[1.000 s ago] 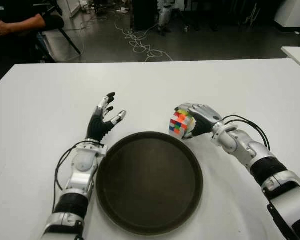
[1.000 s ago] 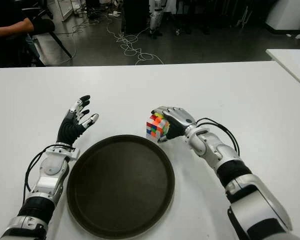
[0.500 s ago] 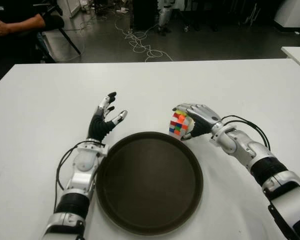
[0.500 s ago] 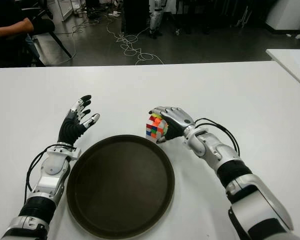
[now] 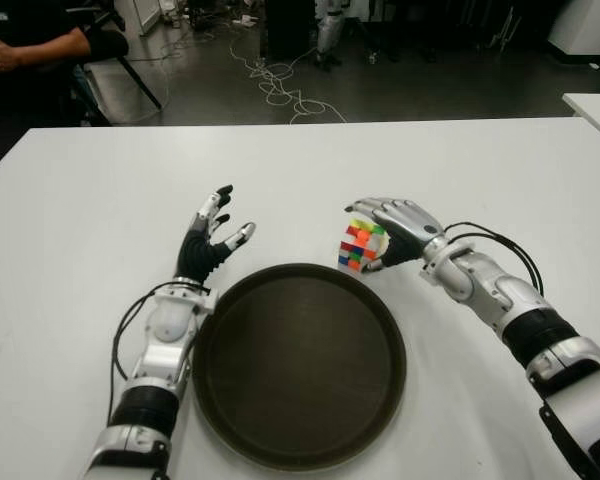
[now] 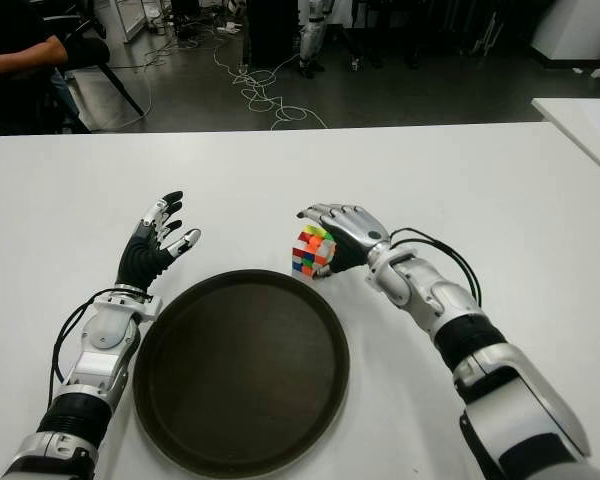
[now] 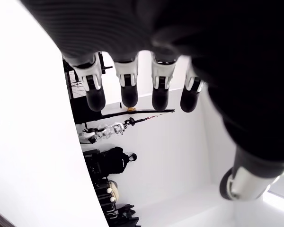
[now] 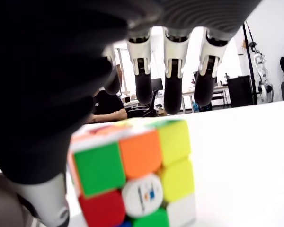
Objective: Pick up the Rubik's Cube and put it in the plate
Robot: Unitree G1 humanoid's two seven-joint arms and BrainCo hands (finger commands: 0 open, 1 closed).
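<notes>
— Changed since a second ago?
— Right hand (image 5: 400,232) uncurled, fingers (image 8: 173,90) lifted off the Rubik's Cube (image 5: 359,246); nothing gripped.
— Cube?
— On the table (image 5: 480,170), just beside the plate (image 5: 298,365) rim.
— Left hand (image 5: 208,240)?
— Spread, empty, unchanged.

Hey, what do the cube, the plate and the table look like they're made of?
Cube: looks like glossy plastic, with bright coloured tiles and a round logo on the white centre one. Plate: dark brown, matte with a faint sheen, raised rim; probably plastic, though metal can't be excluded. Table: smooth white top, likely laminate, with soft reflections.
</notes>
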